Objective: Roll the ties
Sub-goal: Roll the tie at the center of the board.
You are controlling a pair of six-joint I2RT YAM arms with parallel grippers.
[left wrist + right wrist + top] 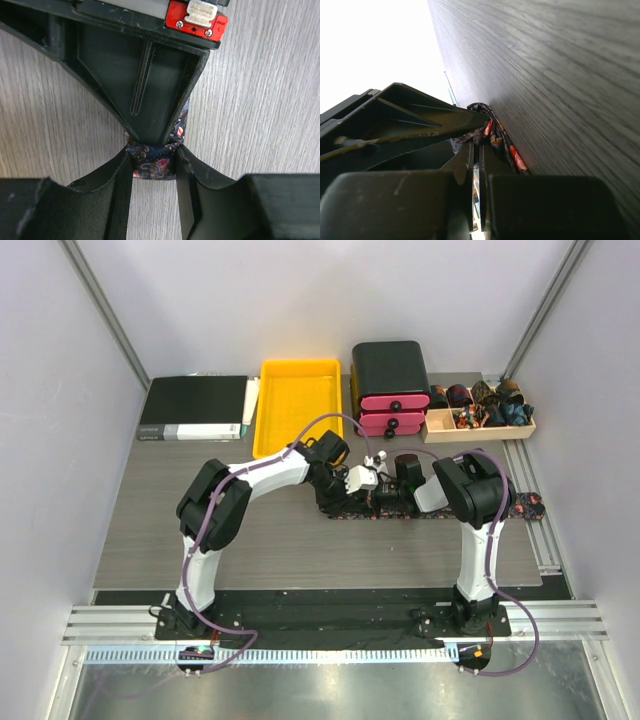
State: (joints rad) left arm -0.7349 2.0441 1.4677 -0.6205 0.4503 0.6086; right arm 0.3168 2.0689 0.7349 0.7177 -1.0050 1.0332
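Now, my left hand [154, 166]: gripping the tie's [152, 169] bunched end.
My right hand [476, 147]: pinched shut on that same end.
Tie: flat on the worktop [200, 530], mid-surface, tail running toward 3 o'clock.

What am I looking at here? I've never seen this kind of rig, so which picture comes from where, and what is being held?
This is a robot: a left arm and a right arm bolted at the near edge of a table. The overhead picture looks down on both; the other two come from a camera on each wrist. A patterned necktie lies across the table. The left gripper and the right gripper both pinch its bunched fabric. At the back stand a black binder, a yellow tray, a black-and-pink drawer unit and a wooden box of rolled ties.
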